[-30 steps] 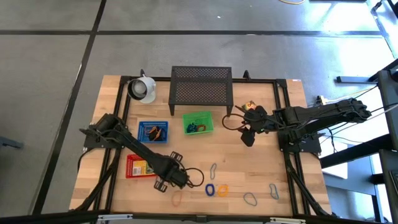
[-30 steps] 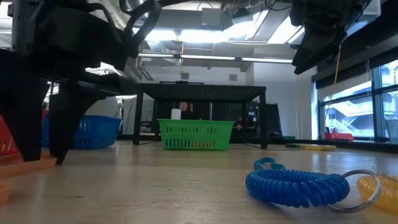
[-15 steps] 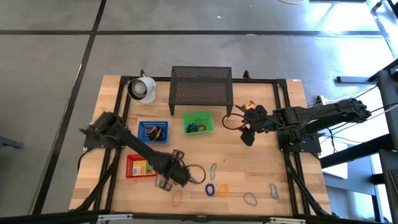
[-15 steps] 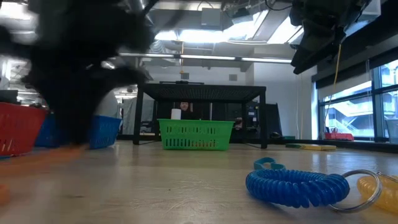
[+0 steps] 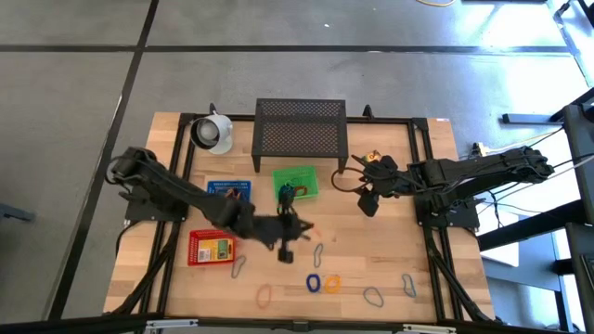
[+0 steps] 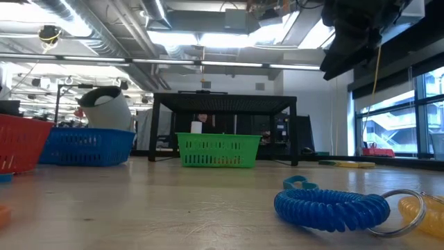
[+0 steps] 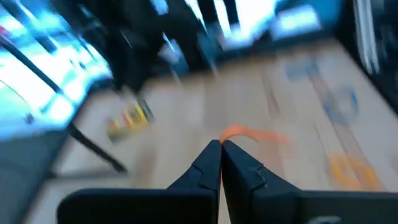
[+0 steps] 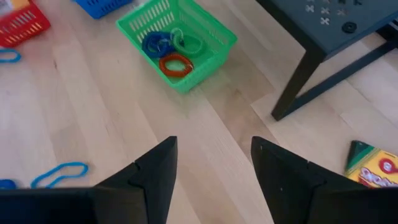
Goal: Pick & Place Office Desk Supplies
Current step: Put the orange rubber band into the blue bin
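Table from above, left to right. White cup-like object (image 5: 213,132) at the 11 o'clock corner, beside the black mesh stand (image 5: 300,134) at 12. Red basket (image 5: 211,249) at 8 o'clock, with a yellow crayon box inside; blue basket (image 5: 225,191) just above it, partly under the left arm.

Left gripper (image 5: 299,229) sits mid-table, just below the green basket (image 5: 295,182), motion-blurred. Its wrist view shows the two fingers pressed together at the tips, pinching an orange band (image 7: 245,133) that trails out past them over the wood.

Green basket holds coiled loops: blue, green, red (image 8: 176,64). Loose supplies lie along the 6 o'clock edge: a grey-blue loop (image 5: 239,267), an orange loop (image 5: 265,297), a blue coil (image 5: 314,282) touching a yellow coil (image 5: 332,283), a pale blue loop (image 5: 318,254) above them, then two more loops (image 5: 373,297) toward 5 o'clock.

Right gripper (image 5: 368,206) waits at 3 o'clock, off the surface, fingers half open and empty. A yellow crayon box (image 8: 373,167) lies near the stand's leg.
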